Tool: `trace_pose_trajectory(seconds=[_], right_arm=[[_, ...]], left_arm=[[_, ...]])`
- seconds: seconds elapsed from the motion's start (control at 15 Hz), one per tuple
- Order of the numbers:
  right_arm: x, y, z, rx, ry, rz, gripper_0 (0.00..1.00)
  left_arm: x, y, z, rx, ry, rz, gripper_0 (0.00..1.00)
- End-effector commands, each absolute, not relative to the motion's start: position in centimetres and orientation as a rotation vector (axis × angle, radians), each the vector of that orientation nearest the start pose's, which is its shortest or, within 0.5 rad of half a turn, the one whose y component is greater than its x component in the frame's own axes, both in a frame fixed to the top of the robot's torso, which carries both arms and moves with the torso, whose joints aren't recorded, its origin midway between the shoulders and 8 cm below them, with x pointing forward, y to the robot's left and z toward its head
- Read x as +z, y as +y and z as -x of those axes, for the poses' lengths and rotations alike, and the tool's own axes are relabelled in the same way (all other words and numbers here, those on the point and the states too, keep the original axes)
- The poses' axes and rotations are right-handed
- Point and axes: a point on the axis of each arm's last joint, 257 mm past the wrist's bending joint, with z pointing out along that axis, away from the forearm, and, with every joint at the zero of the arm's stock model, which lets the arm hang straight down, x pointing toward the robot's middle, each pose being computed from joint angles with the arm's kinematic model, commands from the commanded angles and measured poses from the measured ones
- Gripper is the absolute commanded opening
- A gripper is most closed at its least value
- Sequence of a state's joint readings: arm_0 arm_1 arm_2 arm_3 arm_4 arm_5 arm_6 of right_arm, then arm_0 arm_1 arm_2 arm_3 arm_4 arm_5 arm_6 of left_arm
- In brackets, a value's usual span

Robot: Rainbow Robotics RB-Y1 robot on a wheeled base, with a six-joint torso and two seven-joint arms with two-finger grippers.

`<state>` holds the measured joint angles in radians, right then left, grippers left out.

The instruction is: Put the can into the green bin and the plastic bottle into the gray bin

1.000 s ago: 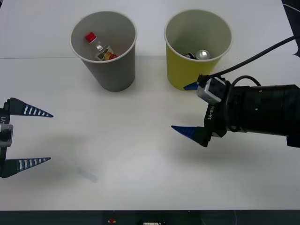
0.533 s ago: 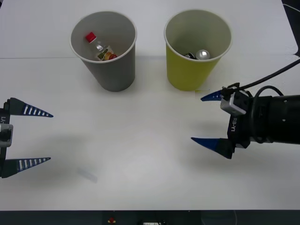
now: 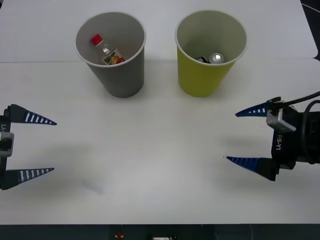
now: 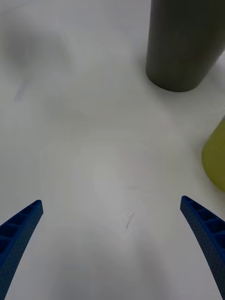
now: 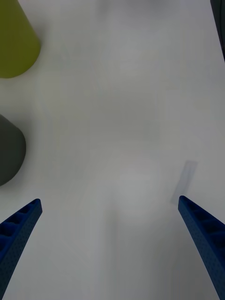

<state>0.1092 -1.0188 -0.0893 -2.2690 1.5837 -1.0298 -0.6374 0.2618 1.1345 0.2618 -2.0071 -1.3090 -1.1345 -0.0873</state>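
Both sorting steps look finished to me: the can [image 3: 216, 58] lies inside the green bin [image 3: 202, 80], the plastic bottle [image 3: 106, 52] inside the gray bin [image 3: 122, 77]. My right hand [image 3: 245, 136] hovers spread and empty over the bench [image 3: 150, 150]; my left hand [image 3: 42, 146] waits, spread, at the left edge. Next, I judge, just parking.

Gray bin [image 3: 111, 55], green bin [image 3: 210, 52] block far table [image 3: 150, 150]; near side free

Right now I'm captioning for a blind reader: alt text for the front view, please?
The plastic bottle lies inside the gray bin, the can inside the green bin. Left gripper and right gripper hover open over the white table.
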Motion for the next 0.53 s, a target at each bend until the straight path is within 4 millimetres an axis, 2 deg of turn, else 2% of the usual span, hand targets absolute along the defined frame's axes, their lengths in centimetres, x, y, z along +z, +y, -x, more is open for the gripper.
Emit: trace_pose_trajectory(seconds=[0.07, 0.4, 0.53], right_arm=[[-14.1, -19.7, -34.9, 0.254, 1.651, 1.467, 1.00], [-13.7, -22.4, -33.9, 0.167, 1.661, 1.566, 1.00], [-14.3, -24.1, -33.6, 0.126, 1.698, 1.573, 1.00]], left_arm=[[-16.7, 28.6, -34.1, -0.118, 1.444, -1.762, 1.00], [-16.7, 28.6, -34.1, -0.118, 1.444, -1.762, 1.00], [-16.7, 28.6, -34.1, -0.118, 1.444, -1.762, 1.00]])
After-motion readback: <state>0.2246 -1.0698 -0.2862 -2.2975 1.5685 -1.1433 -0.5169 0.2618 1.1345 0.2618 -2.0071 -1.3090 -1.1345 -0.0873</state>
